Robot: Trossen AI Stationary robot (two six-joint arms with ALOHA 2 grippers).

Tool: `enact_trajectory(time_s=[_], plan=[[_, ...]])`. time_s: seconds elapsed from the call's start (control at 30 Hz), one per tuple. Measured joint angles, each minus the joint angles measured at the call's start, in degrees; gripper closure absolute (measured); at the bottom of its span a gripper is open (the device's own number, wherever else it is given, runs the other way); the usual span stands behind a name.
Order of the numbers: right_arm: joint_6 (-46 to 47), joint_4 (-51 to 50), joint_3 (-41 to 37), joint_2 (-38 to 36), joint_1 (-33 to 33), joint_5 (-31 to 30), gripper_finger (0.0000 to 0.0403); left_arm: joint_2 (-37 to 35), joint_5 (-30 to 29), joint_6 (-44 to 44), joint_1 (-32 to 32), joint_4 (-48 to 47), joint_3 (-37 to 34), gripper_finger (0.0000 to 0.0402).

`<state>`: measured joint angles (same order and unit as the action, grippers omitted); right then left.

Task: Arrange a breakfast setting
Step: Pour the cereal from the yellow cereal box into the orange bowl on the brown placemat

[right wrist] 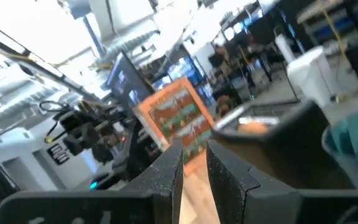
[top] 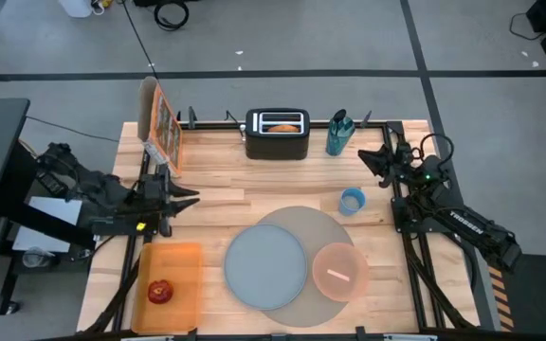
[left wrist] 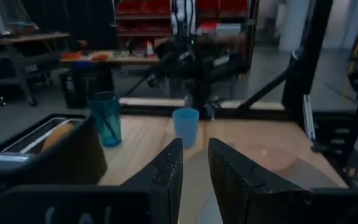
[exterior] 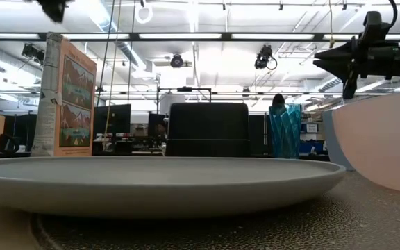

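Note:
The grey-blue plate and the translucent pink bowl rest on the big round grey mat. The small blue cup stands just off the mat's far right edge. The bagel sticks up out of the black toaster's slot. The red apple lies on the orange tray. A pale streak lies in the bowl; I cannot tell whether it is the spoon. My left gripper hovers at the left, slightly open and empty. My right gripper hovers at the far right, slightly open and empty.
A cereal box stands upright at the far left corner. A teal glass stands right of the toaster, close to my right gripper. Bare wood lies between the toaster and the mat.

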<state>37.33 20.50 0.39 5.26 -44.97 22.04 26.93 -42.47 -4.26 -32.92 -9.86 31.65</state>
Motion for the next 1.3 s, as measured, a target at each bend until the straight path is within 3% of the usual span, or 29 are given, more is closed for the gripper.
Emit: enact_trajectory(time_s=[0.2, 0.37, 0.5, 0.77, 1.0, 1.17, 1.3], plan=[[-3.8, 11.3, 0.0, 0.0, 0.4, 0.5, 0.0325, 8.2, -11.0, -27.3, -4.2, -33.8, 14.0, 0.0320], [-8.7, 25.9, 0.0, 0.0, 1.8, -1.6, 0.0325, 13.9, -8.3, -51.8, -3.6, -59.1, 22.6, 0.0320], [-13.0, 30.4, 0.0, 0.0, 1.9, -5.6, 0.0325, 15.5, -5.2, -69.3, -1.6, -72.2, 23.6, 0.0319], [-15.7, 32.3, 0.0, 0.0, 1.9, -2.9, 0.0325, 22.3, 10.1, -82.8, 0.7, -74.7, 21.0, 0.0319], [-20.8, 30.2, 0.0, 0.4, 1.9, -1.6, 0.0325, 30.0, 10.6, -91.6, 1.6, -79.8, 19.7, 0.0308], [-22.8, 28.8, 0.0, 2.8, 1.9, -0.1, 0.0325, 30.9, 10.0, -92.9, 3.6, -80.2, 19.6, 0.0243], [-23.0, 29.2, 1.1, 5.2, 1.9, 0.8, 0.0325, 30.1, 4.1, -93.0, 9.2, -80.1, 19.5, 0.0182]])
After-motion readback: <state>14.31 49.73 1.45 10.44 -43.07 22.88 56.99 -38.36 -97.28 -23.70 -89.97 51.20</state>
